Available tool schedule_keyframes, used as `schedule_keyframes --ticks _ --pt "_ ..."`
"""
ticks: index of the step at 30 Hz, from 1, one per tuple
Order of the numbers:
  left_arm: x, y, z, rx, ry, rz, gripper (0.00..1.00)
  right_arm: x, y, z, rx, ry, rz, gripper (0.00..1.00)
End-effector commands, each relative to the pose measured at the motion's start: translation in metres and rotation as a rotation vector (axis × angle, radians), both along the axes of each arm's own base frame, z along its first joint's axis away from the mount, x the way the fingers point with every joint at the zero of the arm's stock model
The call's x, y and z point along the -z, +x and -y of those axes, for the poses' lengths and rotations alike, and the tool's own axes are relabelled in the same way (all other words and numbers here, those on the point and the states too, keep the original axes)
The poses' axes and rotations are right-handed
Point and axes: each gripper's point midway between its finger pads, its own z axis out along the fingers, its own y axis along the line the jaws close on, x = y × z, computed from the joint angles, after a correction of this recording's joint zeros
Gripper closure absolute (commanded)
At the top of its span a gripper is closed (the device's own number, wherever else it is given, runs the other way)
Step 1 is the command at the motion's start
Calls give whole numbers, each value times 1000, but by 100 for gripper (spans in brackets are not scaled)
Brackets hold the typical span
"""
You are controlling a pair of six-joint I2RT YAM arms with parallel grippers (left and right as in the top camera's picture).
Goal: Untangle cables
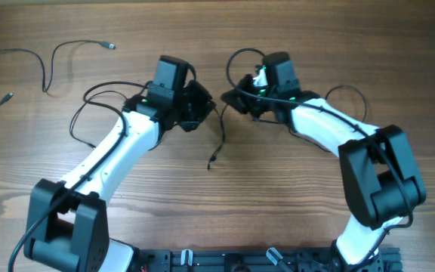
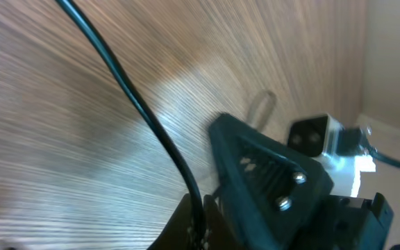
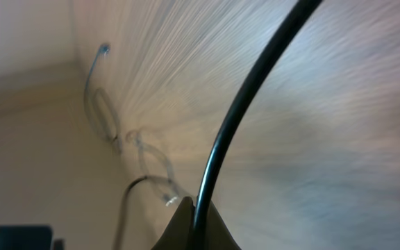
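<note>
While the left gripper (image 1: 200,106) and the right gripper (image 1: 236,99) are each clenched on the same black cable (image 2: 144,118), it spans the short gap between them, its free tail trailing toward the robot's base. Two more loose cables (image 1: 109,47) lie on the worktop (image 1: 293,193), well beyond the left gripper, the nearer one; three cables in all.

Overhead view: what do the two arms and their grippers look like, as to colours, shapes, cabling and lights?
Both the left arm and the right arm have white tubular links between bulky black joint housings. The left gripper and right gripper are black, each behind a boxy black wrist unit with a small green light. Thin black leads loop alongside each arm.
</note>
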Motion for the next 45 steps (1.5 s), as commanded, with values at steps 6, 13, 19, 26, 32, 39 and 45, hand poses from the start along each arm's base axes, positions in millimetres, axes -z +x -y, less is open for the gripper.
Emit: schedule_keyframes --ticks 6,13,19,26,32,39,45 --pt "-49 5 -99 -149 37 88 96 36 37 192 144 -279 88 96" --pt "-49 8 -110 -174 46 95 96 46 25 244 155 -339 70 95" --pt "-55 5 -99 132 167 284 96 39 21 216 -26 -328 187 0" --pt "-52 -8 -175 -140 397 178 96 8 25 213 -44 -354 274 0" --pt "-88 -15 -181 -3 521 357 96 11 10 216 -57 -398 215 0" --pt "-103 -54 -262 -554 710 195 96 15 3 211 -71 -399 179 0" --pt "-55 -95 -280 -859 698 -127 96 15 1 197 -102 -395 184 0"
